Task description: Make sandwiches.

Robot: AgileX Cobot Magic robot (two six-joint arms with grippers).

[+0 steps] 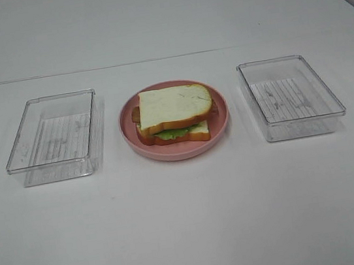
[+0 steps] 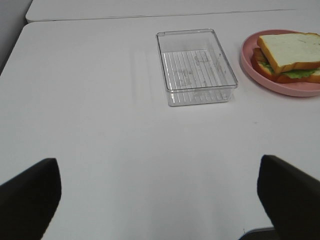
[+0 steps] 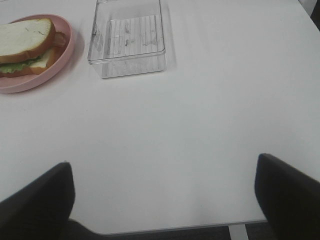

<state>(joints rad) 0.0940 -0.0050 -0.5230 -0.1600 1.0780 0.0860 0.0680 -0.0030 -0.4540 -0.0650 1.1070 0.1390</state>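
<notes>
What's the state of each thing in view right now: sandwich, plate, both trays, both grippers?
sandwich: assembled, stacked on the plate, top slice skewed
pink plate: upright, holding the sandwich
left clear tray: upright, empty
right clear tray: upright, empty
left gripper: open, fingers wide apart, holding nothing
right gripper: open, holding nothing

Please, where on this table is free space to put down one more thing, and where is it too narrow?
Widest free patch: the bare white table in front of the left tray, pink plate and right tray. Also free: the strip behind them. Narrow: the gaps between plate and each tray. The sandwich fills the plate; both trays look empty.
</notes>
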